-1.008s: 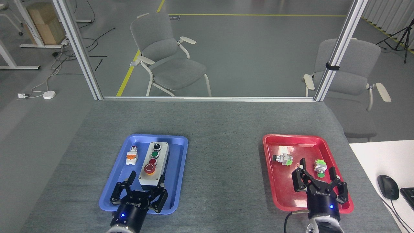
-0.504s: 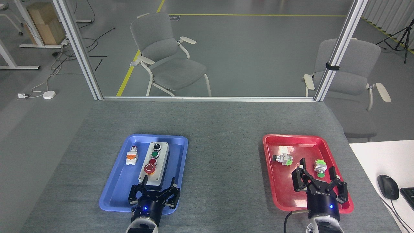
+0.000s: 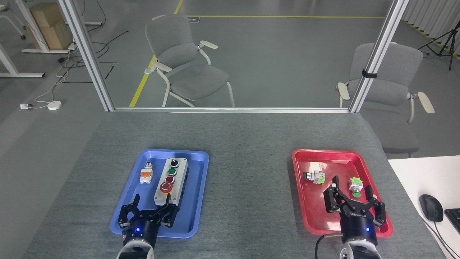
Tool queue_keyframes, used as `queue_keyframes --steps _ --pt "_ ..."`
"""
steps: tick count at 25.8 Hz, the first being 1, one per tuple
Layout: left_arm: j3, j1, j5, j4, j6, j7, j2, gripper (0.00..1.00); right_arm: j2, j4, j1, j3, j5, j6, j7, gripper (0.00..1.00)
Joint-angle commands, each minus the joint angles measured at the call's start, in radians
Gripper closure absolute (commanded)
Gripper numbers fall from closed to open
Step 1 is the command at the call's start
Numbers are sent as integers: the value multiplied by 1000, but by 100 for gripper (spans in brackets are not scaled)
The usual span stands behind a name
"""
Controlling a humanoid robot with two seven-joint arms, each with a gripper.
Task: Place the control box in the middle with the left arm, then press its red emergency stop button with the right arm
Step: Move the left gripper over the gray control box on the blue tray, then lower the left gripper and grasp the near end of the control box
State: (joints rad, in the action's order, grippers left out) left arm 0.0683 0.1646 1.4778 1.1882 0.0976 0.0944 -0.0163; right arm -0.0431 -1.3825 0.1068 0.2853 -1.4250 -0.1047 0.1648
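Note:
The control box (image 3: 171, 183), light grey with a black base, lies lengthwise in the blue tray (image 3: 133, 201). Its red emergency stop button (image 3: 166, 186) sits at the near end, behind it a small red button, a green button and a black knob. My left gripper (image 3: 151, 204) is open just in front of the box's near end, over the tray's near part, holding nothing. My right gripper (image 3: 354, 194) stands open over the red tray (image 3: 316, 212), empty. The middle (image 3: 248, 180) of the grey cloth lies between the trays.
A small loose push-button part (image 3: 146, 174) lies left of the box in the blue tray. Two loose button parts (image 3: 313, 176) (image 3: 355, 187) lie in the red tray. A white desk with a black mouse (image 3: 431, 207) is at the right edge.
My left gripper has swung left again, after moving right half a second ago, and now sits lower before the box's near end. The right gripper and the box have not moved.

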Motion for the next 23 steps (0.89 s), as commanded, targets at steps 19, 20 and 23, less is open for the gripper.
queue_keyframes --steps 19,20,23 --pt "19 99 -7 -208 -19 7 41 1 0 0 1 0 0 0 -4 0" --pt "19 113 -8 -223 -16 7 41 1 0 0 1 0 0 0 -4 0" --pt "19 150 -8 -259 -7 7 41 1 0 0 1 0 0 0 -4 0"
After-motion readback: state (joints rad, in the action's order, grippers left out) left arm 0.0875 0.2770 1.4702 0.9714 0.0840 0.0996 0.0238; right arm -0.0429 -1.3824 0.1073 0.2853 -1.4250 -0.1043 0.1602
